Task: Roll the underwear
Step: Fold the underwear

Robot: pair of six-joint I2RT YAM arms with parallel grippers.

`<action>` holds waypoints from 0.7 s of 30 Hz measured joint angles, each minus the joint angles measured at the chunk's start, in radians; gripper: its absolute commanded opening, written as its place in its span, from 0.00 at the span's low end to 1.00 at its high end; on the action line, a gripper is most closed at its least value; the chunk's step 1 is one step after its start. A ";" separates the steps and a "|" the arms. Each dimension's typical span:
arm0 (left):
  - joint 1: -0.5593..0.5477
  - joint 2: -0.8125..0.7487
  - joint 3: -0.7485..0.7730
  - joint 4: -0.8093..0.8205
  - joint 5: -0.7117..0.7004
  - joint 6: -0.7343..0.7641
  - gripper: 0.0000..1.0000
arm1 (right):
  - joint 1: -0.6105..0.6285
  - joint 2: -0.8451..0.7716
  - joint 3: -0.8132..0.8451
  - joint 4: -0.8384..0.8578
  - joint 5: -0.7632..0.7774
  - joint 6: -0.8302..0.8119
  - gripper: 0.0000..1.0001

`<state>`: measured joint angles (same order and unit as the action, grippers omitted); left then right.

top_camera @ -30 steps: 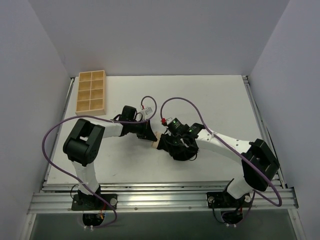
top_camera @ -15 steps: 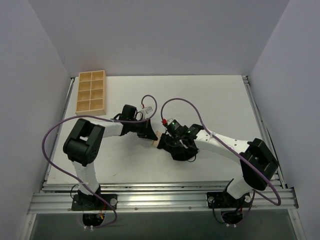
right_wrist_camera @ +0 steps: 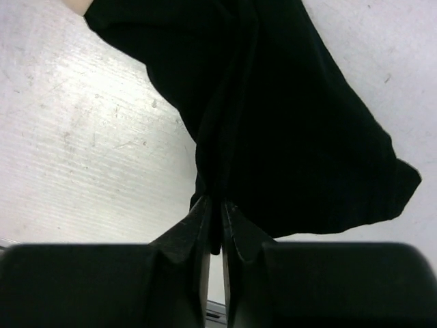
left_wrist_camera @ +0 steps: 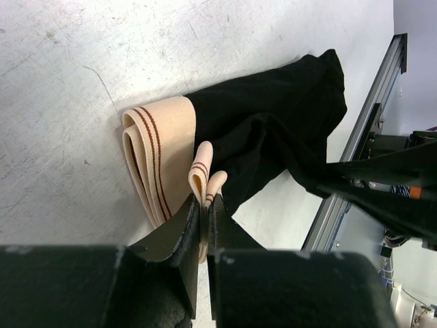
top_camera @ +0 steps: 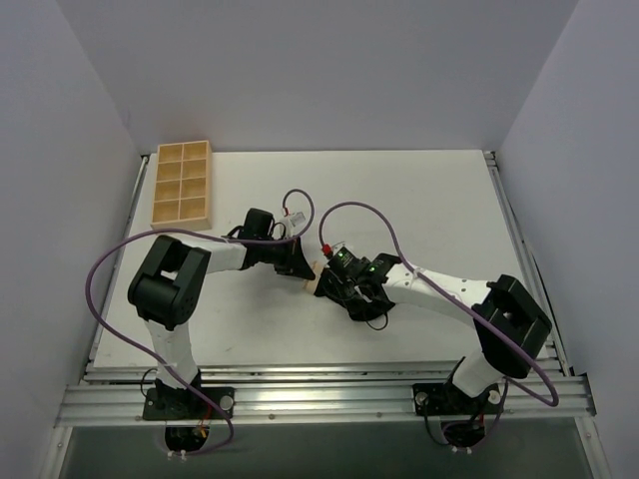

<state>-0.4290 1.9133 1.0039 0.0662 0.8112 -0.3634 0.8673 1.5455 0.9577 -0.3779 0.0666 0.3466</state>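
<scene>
**White table, both grippers closed on the garment**

*Top view.* Plain grey walls (top_camera: 300, 70) enclose a white table (top_camera: 429, 200). A wooden tray (top_camera: 183, 185) sits at its far left corner, well apart from the work. Near the table's middle the left gripper (top_camera: 304, 270) and right gripper (top_camera: 332, 287) meet over the underwear (top_camera: 313, 281), of which only a beige scrap shows between them. Compared with a second ago, the right wrist has shifted slightly toward the left gripper, and the left arm has not moved.

*Left wrist view.* The left gripper is clenched on a fold of the beige waistband (left_wrist_camera: 160, 143), which lies doubled over on the table. The black body of the garment trails away toward the right gripper's fingers.

*Right wrist view.* The right jaws, wide a second ago, are now pinched together on a ridge of the black fabric. The rest spreads flat on the table beyond.

*Reading.* With both ends now held, the garment is gathered but not yet a roll. The fresh grip probably prepares a turn of the black fabric toward the waistband. So thin a pinch may slip.
</scene>
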 measured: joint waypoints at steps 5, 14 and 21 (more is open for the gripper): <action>0.006 0.000 0.013 -0.014 0.000 0.002 0.02 | -0.003 0.006 0.025 -0.045 0.039 0.013 0.00; 0.010 0.000 0.071 -0.063 0.000 0.010 0.02 | -0.081 0.006 0.072 -0.075 0.057 0.011 0.00; 0.010 0.000 0.092 -0.109 0.000 0.022 0.02 | -0.220 0.006 0.073 -0.088 0.055 -0.003 0.00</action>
<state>-0.4191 1.9133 1.0962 -0.0429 0.8116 -0.3412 0.6476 1.5517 1.0306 -0.4656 0.1219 0.3435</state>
